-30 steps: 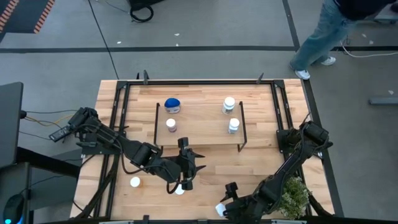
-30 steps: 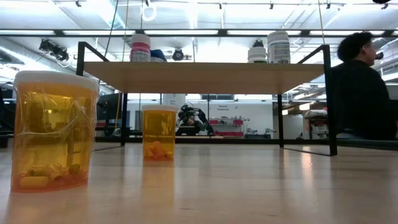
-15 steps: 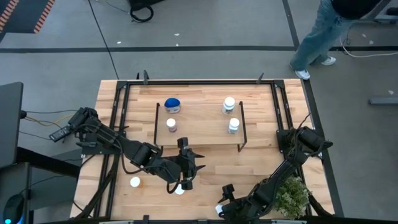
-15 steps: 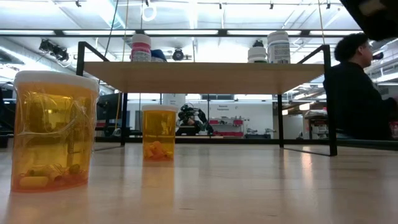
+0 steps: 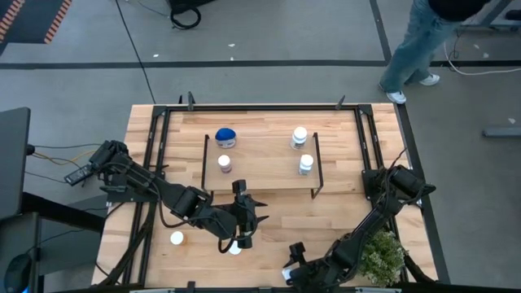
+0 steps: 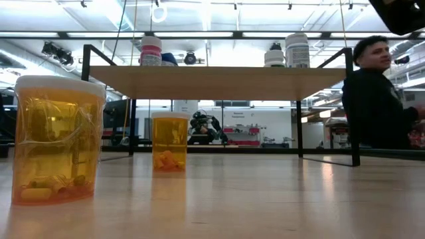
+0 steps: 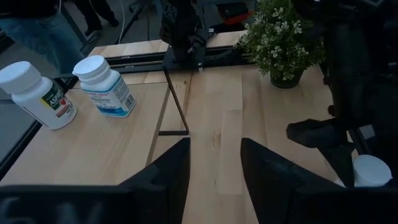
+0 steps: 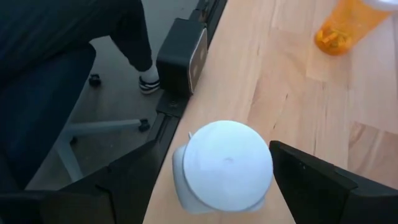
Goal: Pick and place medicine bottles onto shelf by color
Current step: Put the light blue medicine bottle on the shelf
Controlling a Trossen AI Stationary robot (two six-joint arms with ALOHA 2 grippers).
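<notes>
Right gripper (image 8: 227,180) shifted slightly, open astride round white-capped bottle (image 8: 224,165); left gripper (image 7: 214,171) open.

**Even overhead light, soft shadows, a soft-focus foreground**

Ceiling strip lights (image 6: 199,33) across the top of the low view give bright, even light. The table (image 6: 265,199) carries a pale sheen at lower right. The near orange bottle (image 6: 58,139) at left glows translucent, slightly soft. From above, shadows are faint and short. In the right wrist view, the white cap (image 8: 227,165) at lower centre is slightly blurred.
</notes>
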